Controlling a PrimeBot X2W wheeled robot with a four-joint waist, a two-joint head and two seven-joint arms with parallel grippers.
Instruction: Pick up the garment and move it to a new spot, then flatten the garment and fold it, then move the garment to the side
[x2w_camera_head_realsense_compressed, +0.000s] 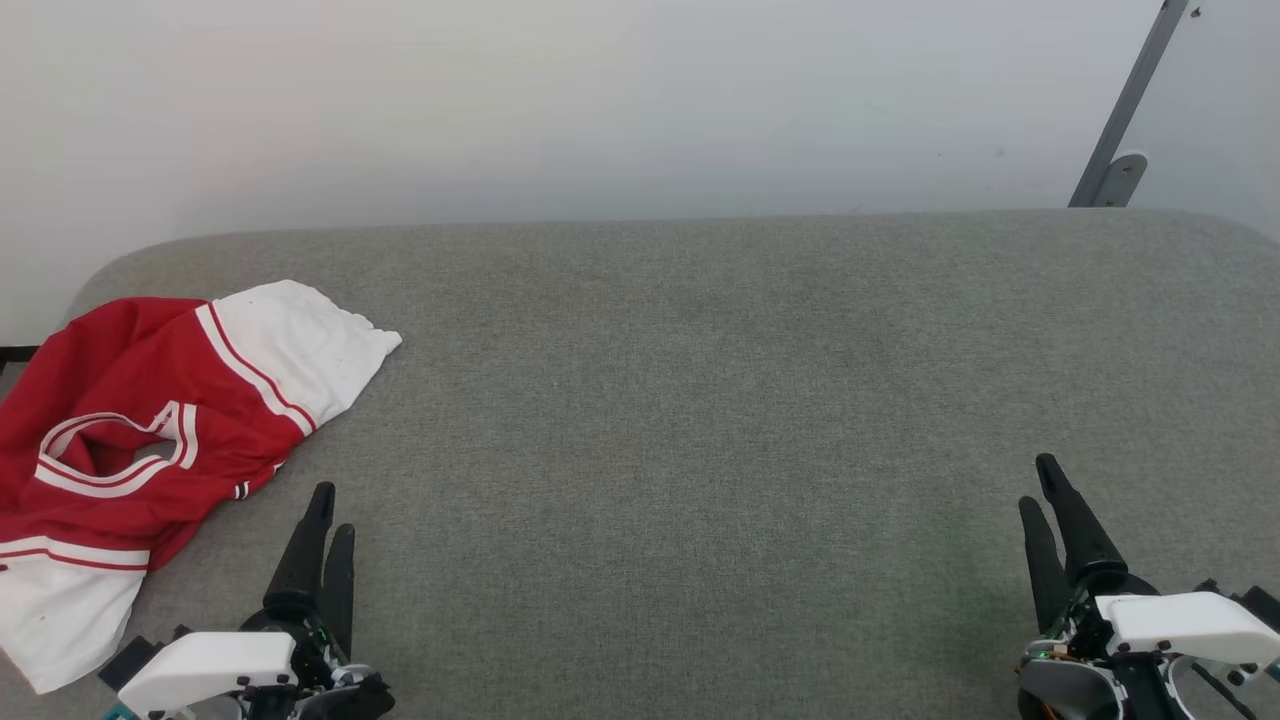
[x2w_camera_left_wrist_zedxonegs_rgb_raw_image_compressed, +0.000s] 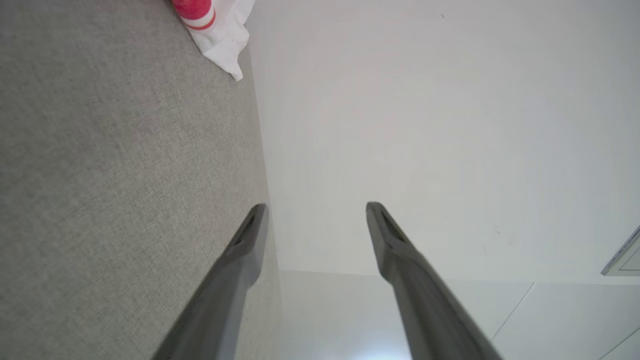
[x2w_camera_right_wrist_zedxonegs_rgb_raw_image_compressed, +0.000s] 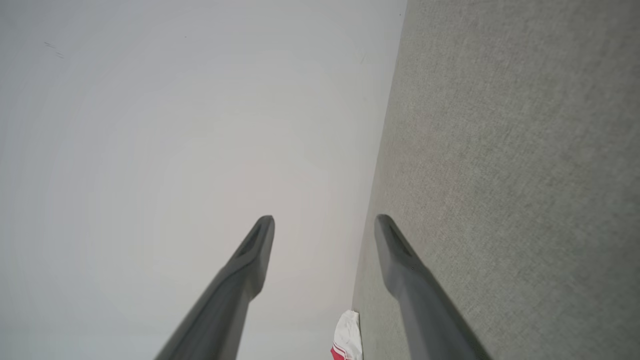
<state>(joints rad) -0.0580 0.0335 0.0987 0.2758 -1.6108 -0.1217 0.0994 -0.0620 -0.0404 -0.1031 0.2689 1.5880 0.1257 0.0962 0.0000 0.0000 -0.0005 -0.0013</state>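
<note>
The garment (x2w_camera_head_realsense_compressed: 150, 420), a red T-shirt with white sleeve ends and striped trim, lies crumpled at the left end of the grey padded surface (x2w_camera_head_realsense_compressed: 700, 400), neckline facing up. One white sleeve end (x2w_camera_left_wrist_zedxonegs_rgb_raw_image_compressed: 222, 37) shows at the top of the left wrist view, and a small part of the garment (x2w_camera_right_wrist_zedxonegs_rgb_raw_image_compressed: 347, 340) at the bottom of the right wrist view. My left gripper (x2w_camera_head_realsense_compressed: 330, 510) is open with nothing between its fingers, just right of the shirt's lower edge. My right gripper (x2w_camera_head_realsense_compressed: 1038, 480) stands open and holds nothing, far off at the lower right.
A pale wall (x2w_camera_head_realsense_compressed: 600, 100) rises behind the surface. A grey metal bracket (x2w_camera_head_realsense_compressed: 1115, 175) leans against the wall at the back right. The padded surface has rounded corners and wide bare room between the two grippers.
</note>
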